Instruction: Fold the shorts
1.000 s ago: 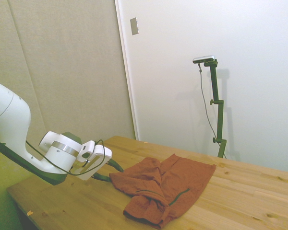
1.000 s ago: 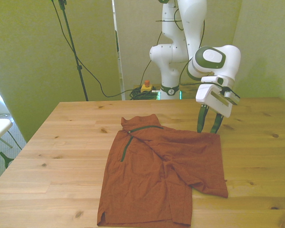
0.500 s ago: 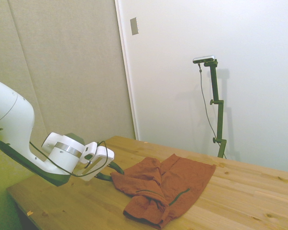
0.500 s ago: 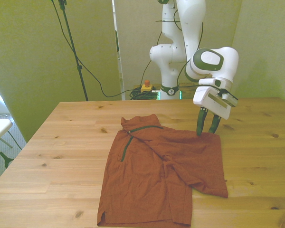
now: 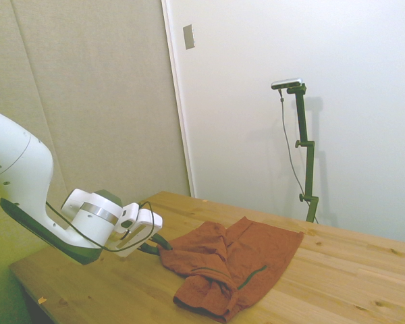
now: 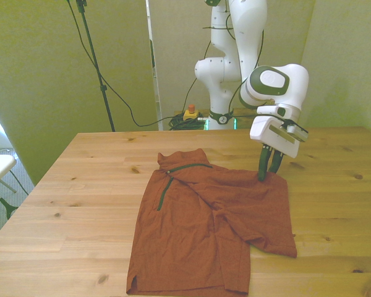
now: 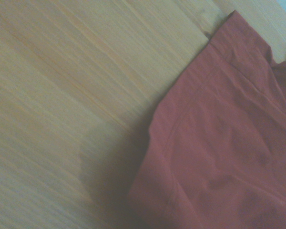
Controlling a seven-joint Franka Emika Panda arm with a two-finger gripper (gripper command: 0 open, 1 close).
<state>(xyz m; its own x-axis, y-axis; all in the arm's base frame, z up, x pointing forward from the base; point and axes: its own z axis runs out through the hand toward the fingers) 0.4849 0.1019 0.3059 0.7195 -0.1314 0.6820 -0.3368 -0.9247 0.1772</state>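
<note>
Right, the shorts point(image 6: 213, 223) lie spread and rumpled on the counter point(image 6: 80, 185), no fold made yet, and the fingers point(image 6: 262, 168) are pinching their far corner on the front view's right, so the whole fold is ahead.

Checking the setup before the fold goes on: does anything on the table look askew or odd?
Only the rumpled rust-orange fabric shorts: they lie crooked on the wooden table, with one leg lapped over the other in creases. The hand sits at their far corner on the front view's right. Nothing is spilled or damaged.
</note>
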